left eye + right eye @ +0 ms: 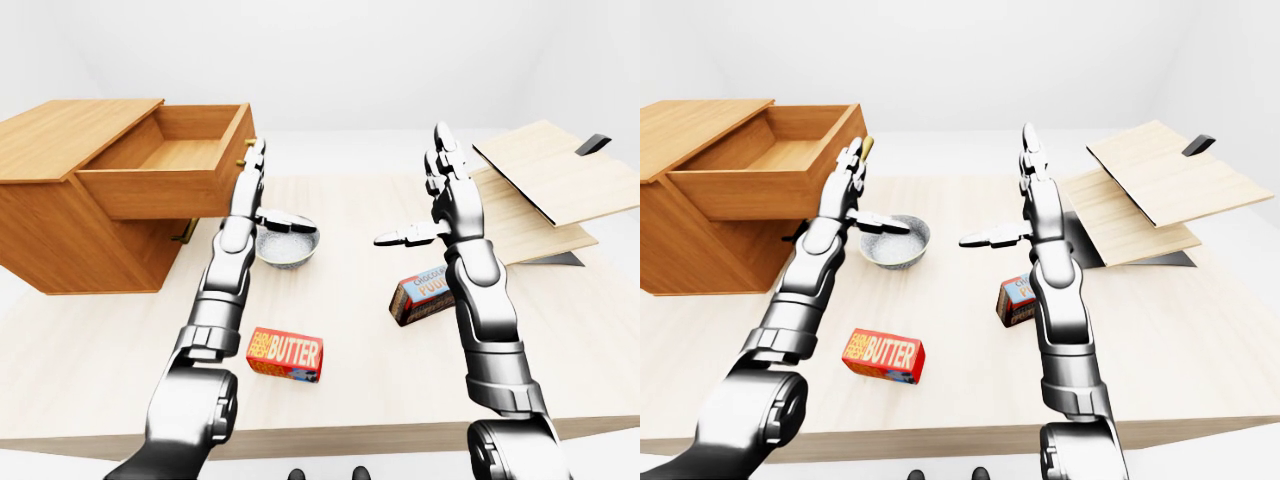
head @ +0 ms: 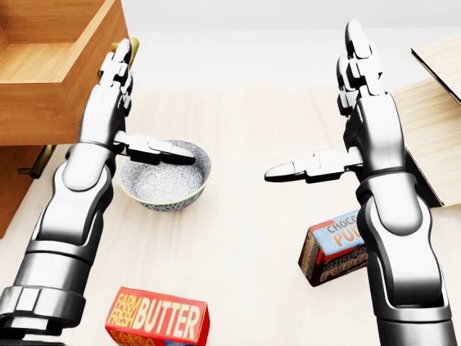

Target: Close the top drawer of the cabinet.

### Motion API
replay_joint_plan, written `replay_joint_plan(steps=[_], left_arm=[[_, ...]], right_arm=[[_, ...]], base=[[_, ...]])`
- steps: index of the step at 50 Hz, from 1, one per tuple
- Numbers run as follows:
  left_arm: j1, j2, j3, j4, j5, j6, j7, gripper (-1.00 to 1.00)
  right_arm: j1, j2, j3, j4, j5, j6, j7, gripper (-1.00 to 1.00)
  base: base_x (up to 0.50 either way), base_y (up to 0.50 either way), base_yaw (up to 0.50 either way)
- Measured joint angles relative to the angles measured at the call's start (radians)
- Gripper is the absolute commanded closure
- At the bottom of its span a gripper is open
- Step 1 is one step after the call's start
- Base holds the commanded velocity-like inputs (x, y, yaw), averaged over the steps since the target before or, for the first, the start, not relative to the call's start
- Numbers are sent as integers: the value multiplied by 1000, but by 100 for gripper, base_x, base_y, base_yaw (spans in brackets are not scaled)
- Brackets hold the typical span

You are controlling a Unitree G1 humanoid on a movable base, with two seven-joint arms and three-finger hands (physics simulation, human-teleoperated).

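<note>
Nearest the camera, at the bottom of the head view: red butter box [image 2: 158,316] lying flat on the table [image 2: 245,223]. To its right, chocolate pudding box [image 2: 333,247], partly hidden behind the right forearm.

Further up the head view: patterned bowl [image 2: 166,175], upright, left of centre. Left thumb extends out over its far rim; contact cannot be told.

Left hand [image 2: 115,86] raised, fingers [image 2: 119,61] straight and released, grasping nothing. Fingertips stand just beside the brass handle [image 2: 132,47] at the corner of the drawer's face; whether they touch it cannot be told. Right hand [image 2: 364,90] raised likewise, fingers extended upward, thumb out toward the view's left, holding nothing, well apart from the drawer.

Top drawer [image 1: 170,160] of the cabinet [image 1: 70,215]: pulled well out, overhanging the table, interior open to view in the left-eye view and showing bare wood. Cabinet sits at the table's left side. A second brass handle [image 2: 36,162] shows on the cabinet face below the drawer.

Far right: light wooden boards [image 1: 545,185], stacked and tilted, at the table's right edge.
</note>
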Motion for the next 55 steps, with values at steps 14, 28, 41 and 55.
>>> replay_joint_plan(steps=[14,28,41,55], left_arm=[[-58,-21,-3,417,-5,-90,48,-100],[-70,27,18,533,-14,-90,72,-100],[-73,62,23,525,-41,-90,78,-100],[-83,98,28,554,-65,-90,94,-100]], right_arm=[[12,0,-1,-1,-2,0,0,-100],[23,3,0,26,-6,0,1,-100],[33,9,5,39,-15,0,3,-100],[41,8,4,33,-19,0,7,-100]], base=[[0,0,0],[0,0,0],[0,0,0],[0,0,0]])
